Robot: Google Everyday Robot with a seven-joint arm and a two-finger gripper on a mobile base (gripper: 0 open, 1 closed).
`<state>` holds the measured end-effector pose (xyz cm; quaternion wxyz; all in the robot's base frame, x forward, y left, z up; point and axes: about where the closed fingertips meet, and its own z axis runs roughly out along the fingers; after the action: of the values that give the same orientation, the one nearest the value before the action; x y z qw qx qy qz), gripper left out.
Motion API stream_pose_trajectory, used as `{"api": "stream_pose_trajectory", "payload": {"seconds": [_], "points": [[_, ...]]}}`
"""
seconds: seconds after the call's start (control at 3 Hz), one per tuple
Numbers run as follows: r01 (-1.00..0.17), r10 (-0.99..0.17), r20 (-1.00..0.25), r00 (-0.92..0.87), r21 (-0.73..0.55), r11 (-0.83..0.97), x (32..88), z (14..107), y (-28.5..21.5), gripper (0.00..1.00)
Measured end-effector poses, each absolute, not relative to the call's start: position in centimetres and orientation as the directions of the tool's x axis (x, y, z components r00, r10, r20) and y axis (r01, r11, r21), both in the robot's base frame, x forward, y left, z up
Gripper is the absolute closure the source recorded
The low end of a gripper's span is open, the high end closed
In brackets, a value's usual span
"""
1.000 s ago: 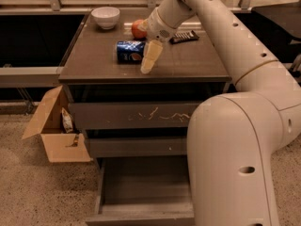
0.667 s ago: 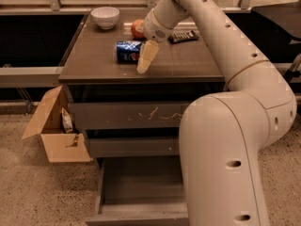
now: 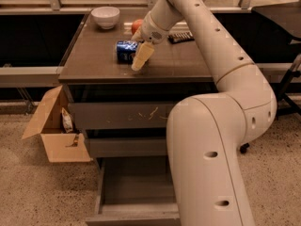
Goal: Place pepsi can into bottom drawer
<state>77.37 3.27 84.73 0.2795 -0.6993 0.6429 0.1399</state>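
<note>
The large, cream-coloured arm point(image 3: 207, 164) of the robot is seen nearest, filling the lower right and curving up and back over a grey-brown cabinet. At the foot of the cabinet the bottom drawer point(image 3: 134, 187) is pulled out, and its grey interior is shown with nothing visible inside. Above it a thin middle drawer point(image 3: 127, 147) is seen shut, and above that a drawer with a scratched front point(image 3: 122, 114), also shut. To the left of the cabinet an opened cardboard box point(image 3: 56, 135) is set on the speckled floor, with a small packet seen inside it.

On the dark cabinet top point(image 3: 94, 55), toward the middle, the gripper point(image 3: 138, 65) is angled downward with its pale tip close to the surface. It is partly open; whether it is closing cannot be told. The pepsi can point(image 3: 125, 51), blue with white lettering, is found on the cabinet top just to the left of the gripper and appears to be lying on its side; whether the two are touching cannot be told.

Behind the gripper a red-orange apple point(image 3: 136, 25) is partly hidden by the wrist. A dark flat object point(image 3: 181, 36) is seen to the right of the wrist. At the far left corner a white bowl point(image 3: 105, 17) is placed.
</note>
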Motion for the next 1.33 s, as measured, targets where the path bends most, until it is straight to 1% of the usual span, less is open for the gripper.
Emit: {"api": "stream_pose_trajectory", "payload": {"seconds": [0.33, 0.67, 1.0, 1.33], "points": [[-0.979, -0.817, -0.560, 0.137, -0.201, -0.026, 77.8, 84.2, 3.6, 0.56], [-0.977, -0.805, -0.572, 0.156, -0.210, -0.040, 77.8, 84.4, 3.7, 0.81], [-0.965, -0.762, -0.608, 0.222, -0.251, -0.081, 76.3, 87.0, 3.6, 1.00], [-0.950, -0.699, -0.650, 0.298, -0.274, -0.151, 72.5, 89.3, 3.3, 1.00]]}}
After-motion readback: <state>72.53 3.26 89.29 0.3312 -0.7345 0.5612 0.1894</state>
